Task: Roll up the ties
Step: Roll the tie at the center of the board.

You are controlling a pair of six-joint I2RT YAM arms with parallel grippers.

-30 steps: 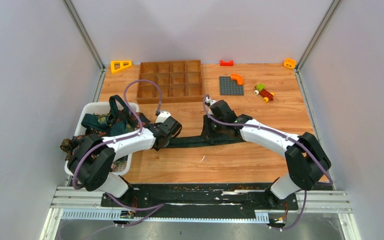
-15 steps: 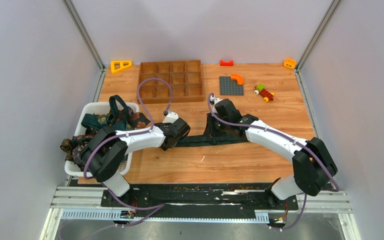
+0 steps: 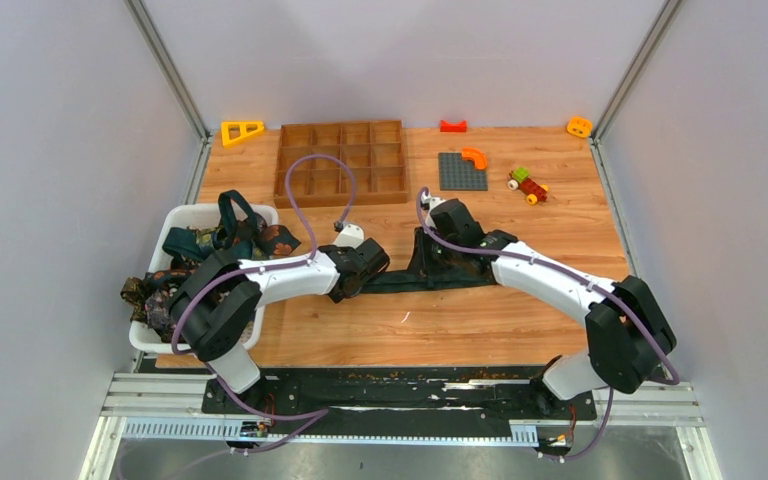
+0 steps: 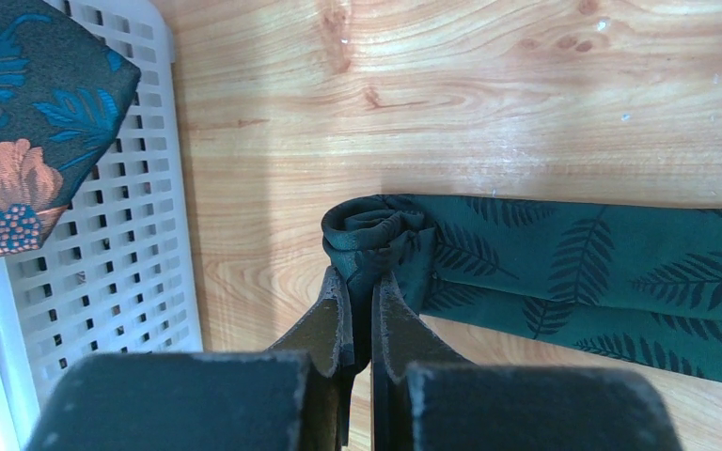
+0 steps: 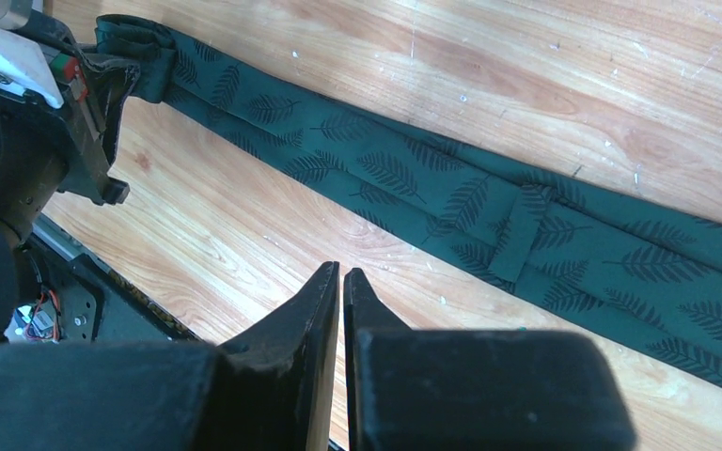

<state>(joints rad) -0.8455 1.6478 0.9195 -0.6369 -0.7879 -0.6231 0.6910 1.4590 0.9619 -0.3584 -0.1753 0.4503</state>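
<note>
Pinching curled end of green tie (image 4: 573,272), left tool (image 4: 361,287) grips narrow, likely to start coil; tie lies flat across tabletop (image 3: 460,330) centre. Right tool (image 5: 340,277) closed, empty, beside tie.

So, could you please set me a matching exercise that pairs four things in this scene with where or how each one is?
Things:
1. dark green leaf-patterned fabric tie
2. white perforated plastic basket
3. brown wooden compartment tray
4. left gripper

Place or state:
A. at the far side of the wooden table
B. pinched shut on a curled end
C. lying stretched out
D. at the left side, holding other patterned ties

Pairs: 1-C; 2-D; 3-A; 4-B
</note>
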